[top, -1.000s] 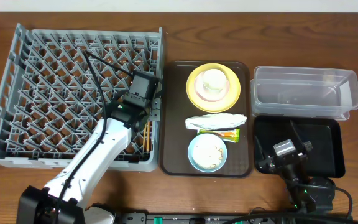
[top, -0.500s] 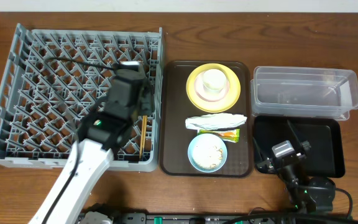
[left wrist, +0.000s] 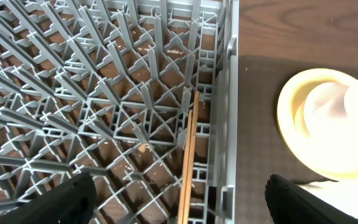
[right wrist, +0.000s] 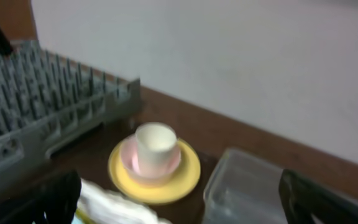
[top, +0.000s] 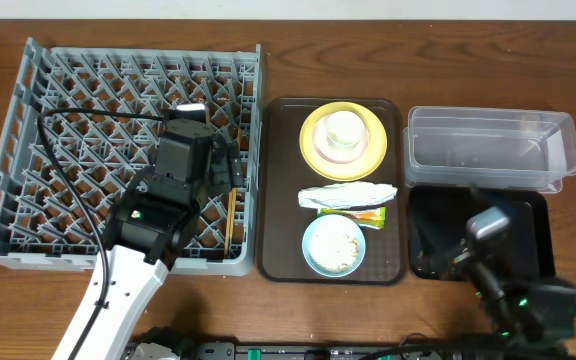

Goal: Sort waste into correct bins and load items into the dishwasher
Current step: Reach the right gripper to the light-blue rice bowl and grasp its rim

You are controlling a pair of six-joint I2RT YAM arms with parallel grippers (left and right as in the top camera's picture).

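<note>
The chopsticks point(left wrist: 189, 155) lie in the dish rack point(left wrist: 229, 124) by its right wall, free of the left claw point(left wrist: 179, 190) spread wide and empty above them, so this loading step looks done, and next likely calls for lifting the cup point(top: 343, 130) off the yellow plate point(top: 311, 150) to the right.

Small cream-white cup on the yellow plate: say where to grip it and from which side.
Grip the small cream-white cup by its rim, coming straight down, one jaw inside, one outside. It stands upright, mouth up, in the middle of the round yellow plate, which would hinder a low sideways approach.
</note>
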